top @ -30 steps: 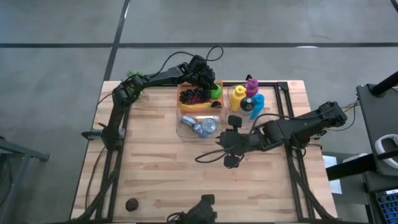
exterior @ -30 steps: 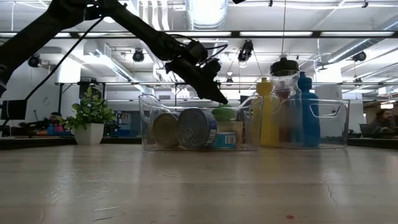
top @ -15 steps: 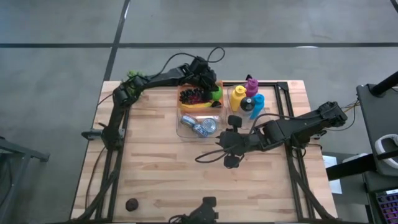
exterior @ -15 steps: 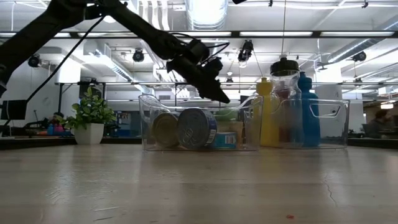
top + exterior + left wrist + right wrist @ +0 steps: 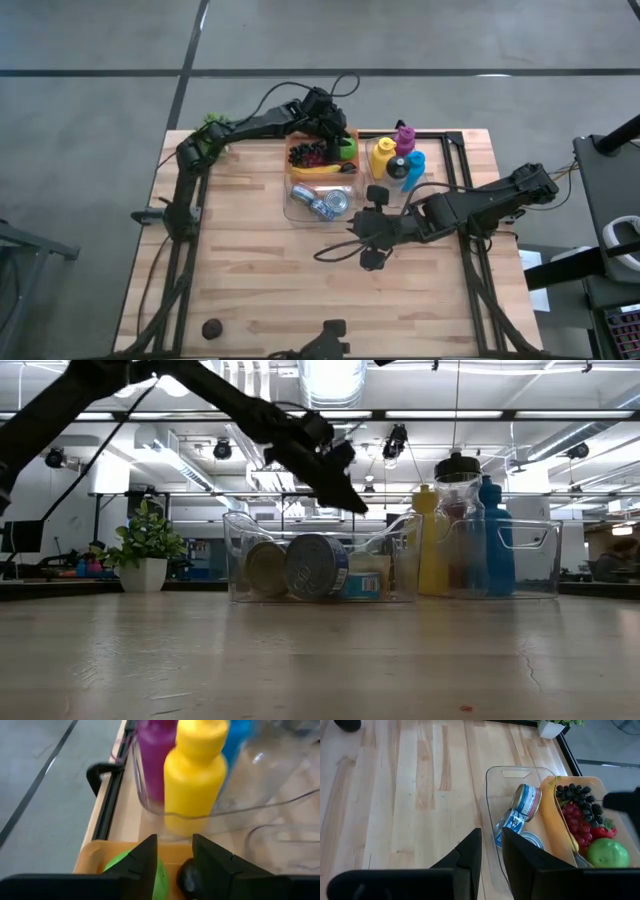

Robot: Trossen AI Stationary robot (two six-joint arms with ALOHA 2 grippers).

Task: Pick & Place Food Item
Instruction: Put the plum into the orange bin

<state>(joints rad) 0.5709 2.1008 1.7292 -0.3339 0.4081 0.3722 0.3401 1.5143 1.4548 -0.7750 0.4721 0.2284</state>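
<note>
A pale wooden counter [image 5: 250,270] stands on a grey floor, and the low view looks across it into a bright hall with a potted plant [image 5: 146,550] at the far edge. Near the back sits a clear bin [image 5: 300,205] holding tins [image 5: 322,203] and an orange tray [image 5: 551,820] of food: a banana [image 5: 318,170], dark grapes [image 5: 312,152], red berries [image 5: 576,820] and a green apple [image 5: 607,852]. Just beside it, another clear bin carries yellow [image 5: 381,157], purple [image 5: 404,137] and blue [image 5: 414,164] bottles.

The left arm reaches from the counter's left edge, bent at the elbow, so that the left hand [image 5: 332,128] hangs tilted down over the tray's far end, above the apple. Its fingers [image 5: 142,862] stand a little apart and pinch nothing; the apple lies in the tray below them.

The right arm is held high, stretched from the right side toward the middle. The right hand [image 5: 368,215] hovers just beside the tin bin, its fingers [image 5: 470,852] close together with a narrow gap, seemingly holding nothing.
</note>
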